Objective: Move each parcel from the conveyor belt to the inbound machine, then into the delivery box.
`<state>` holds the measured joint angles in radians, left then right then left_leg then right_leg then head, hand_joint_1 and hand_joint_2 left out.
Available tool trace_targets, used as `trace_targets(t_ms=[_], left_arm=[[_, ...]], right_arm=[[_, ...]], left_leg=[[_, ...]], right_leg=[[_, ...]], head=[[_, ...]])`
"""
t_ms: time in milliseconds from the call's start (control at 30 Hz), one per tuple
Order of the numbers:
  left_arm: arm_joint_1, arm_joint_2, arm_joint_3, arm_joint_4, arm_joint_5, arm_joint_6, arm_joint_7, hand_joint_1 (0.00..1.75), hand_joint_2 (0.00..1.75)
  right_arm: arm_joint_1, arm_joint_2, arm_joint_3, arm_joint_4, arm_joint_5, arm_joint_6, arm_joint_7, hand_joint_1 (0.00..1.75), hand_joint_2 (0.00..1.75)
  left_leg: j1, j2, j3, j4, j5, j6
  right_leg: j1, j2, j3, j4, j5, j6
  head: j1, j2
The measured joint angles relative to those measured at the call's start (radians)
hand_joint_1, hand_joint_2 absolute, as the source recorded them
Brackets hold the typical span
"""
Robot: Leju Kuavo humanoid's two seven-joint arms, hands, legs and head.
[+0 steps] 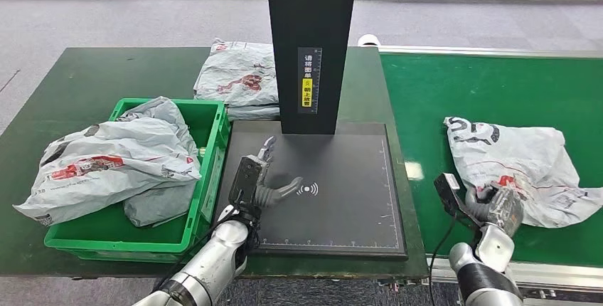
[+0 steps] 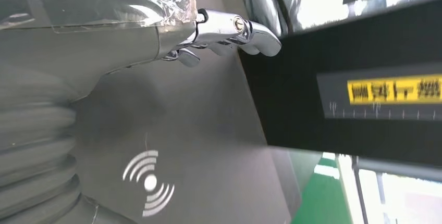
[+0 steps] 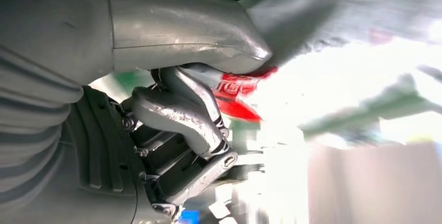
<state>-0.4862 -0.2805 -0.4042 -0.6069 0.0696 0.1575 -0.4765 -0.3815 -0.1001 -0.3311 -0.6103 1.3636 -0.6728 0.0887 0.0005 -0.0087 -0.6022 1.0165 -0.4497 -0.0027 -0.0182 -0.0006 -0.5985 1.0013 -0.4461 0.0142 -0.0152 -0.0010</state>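
While the right hand point(image 1: 495, 205) grips the near edge of the grey parcel point(image 1: 523, 164) on the belt point(image 1: 491, 85), the left hand point(image 1: 257, 178) rests with fingers apart.

Right hand point(image 1: 498, 206) fingers hidden by parcel point(image 1: 523, 167); scanner column point(image 1: 311, 43) top cut off.

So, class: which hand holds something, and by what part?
The right hand grips the crumpled grey plastic parcel by its near edge; the left hand holds nothing.
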Motion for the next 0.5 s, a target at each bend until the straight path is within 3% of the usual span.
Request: trace_targets(t_ms=[100, 233, 500], left_arm=[[0.013, 0.007, 0.027, -0.023, -0.034, 0.044, -0.016, 0.00, 1.75], [0.018, 0.025, 0.071, -0.066, -0.106, 0.118, -0.049, 0.00, 1.75], [0.016, 0.048, 0.108, -0.162, -0.193, 0.167, -0.070, 0.00, 1.75]], right_arm=[[0.058, 0.060, 0.080, -0.199, -0.184, 0.033, -0.126, 1.75, 1.75], [0.155, 0.122, 0.294, -0.462, -0.356, 0.099, -0.265, 1.75, 1.75], [0.261, 0.173, 0.656, -0.703, -0.443, 0.209, -0.313, 1.75, 1.75]], left_leg=[[0.001, 0.000, 0.000, 0.000, 0.000, -0.001], [0.003, 0.001, 0.000, -0.001, 0.000, -0.002], [0.003, -0.001, -0.001, -0.001, 0.000, -0.003]], right_leg=[[0.001, 0.000, 0.000, 0.000, 0.000, -0.001], [0.002, 0.002, -0.002, 0.001, -0.001, -0.002], [0.003, 0.000, -0.002, 0.001, -0.002, -0.003]], head=[[0.000, 0.000], [0.000, 0.000], [0.000, 0.000]])
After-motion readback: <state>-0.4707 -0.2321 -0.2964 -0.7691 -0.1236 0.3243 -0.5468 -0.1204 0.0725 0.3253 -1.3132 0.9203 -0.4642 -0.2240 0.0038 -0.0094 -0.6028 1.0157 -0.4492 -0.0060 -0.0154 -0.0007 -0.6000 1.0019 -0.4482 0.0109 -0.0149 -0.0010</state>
